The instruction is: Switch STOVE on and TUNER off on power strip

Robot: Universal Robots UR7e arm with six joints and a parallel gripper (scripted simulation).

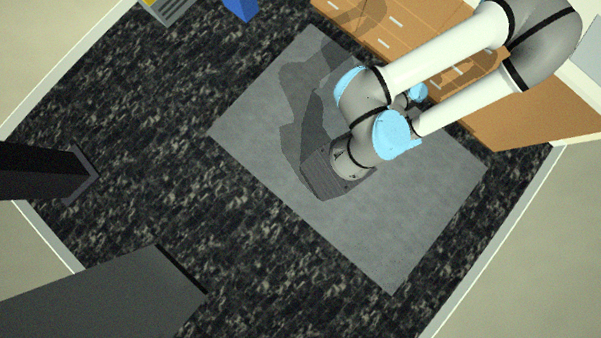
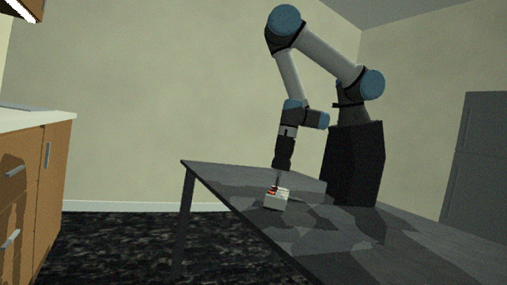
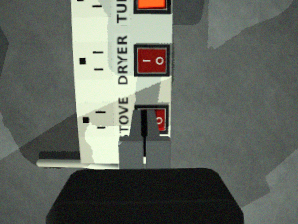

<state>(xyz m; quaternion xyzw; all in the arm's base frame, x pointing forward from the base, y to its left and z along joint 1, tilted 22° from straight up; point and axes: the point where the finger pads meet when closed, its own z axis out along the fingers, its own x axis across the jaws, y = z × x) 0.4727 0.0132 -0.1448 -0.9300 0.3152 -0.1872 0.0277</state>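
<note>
Power strip (image 2: pixel 275 202) (image 3: pixel 100 90) on table (image 2: pixel 440 268) (image 3: pixel 235 100)

Top looks down; exterior sideways; wrist closest.

Three rocker switches, one orange (image 3: pixel 151 4) at twelve o'clock and two dark red (image 3: pixel 146 67) (image 3: pixel 160 120) below, toward six o'clock.

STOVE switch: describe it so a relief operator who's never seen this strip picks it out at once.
On the grey table lies a white power strip with a row of rocker switches. The STOVE switch is the dark red one at the cord end, next to its printed name. Unlike the fully visible DRYER switch, it is partly hidden by the closed gripper.
</note>
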